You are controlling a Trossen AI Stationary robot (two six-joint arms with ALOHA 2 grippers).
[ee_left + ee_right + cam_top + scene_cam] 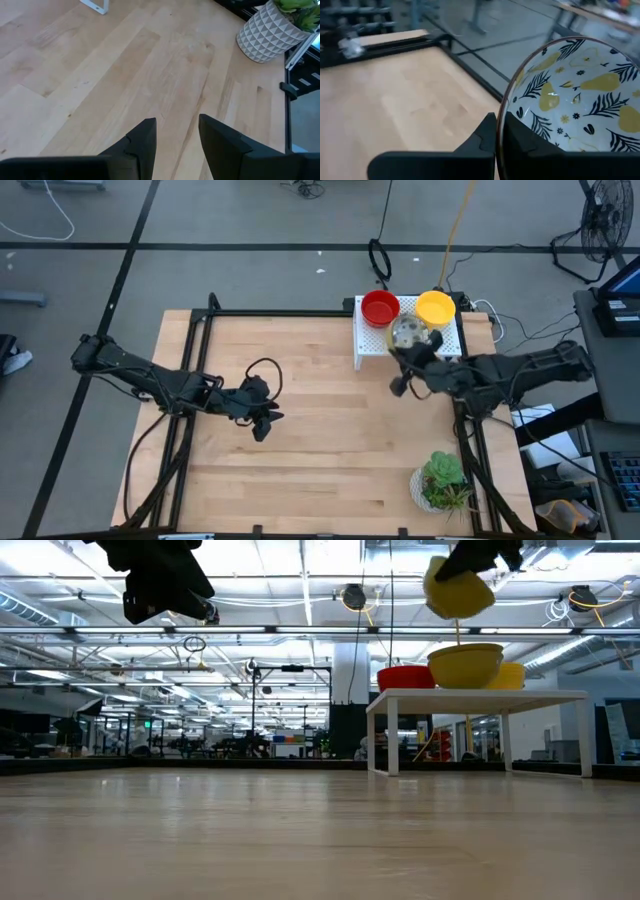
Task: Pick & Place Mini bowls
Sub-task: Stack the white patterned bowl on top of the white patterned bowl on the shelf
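Observation:
My right gripper [413,352] is over the white perforated rack [445,340] at the table's far right, shut on a mini bowl [406,332] that is white inside with dark leaves and yellow pears, and yellow outside [458,592]. A red bowl [380,308] and a yellow bowl [435,307] stand on the rack's far side. The low view shows another yellow-walled bowl [465,665] on the rack, right under the held one. My left gripper [264,420] hangs open above the bare table middle, touching nothing. My right gripper [502,125] pinches the patterned bowl's rim [504,112], one finger [487,135] outside the wall and one [525,140] inside. The bowl is lifted clear of the rack and tilted, hanging above the bowl on the rack top [480,692].
A white patterned pot with a green plant [440,483] stands at the table's near right corner, also in the left wrist view [270,35]. The rack stands on legs [391,735] above the tabletop. Bare wood [300,470] spreads between the arms.

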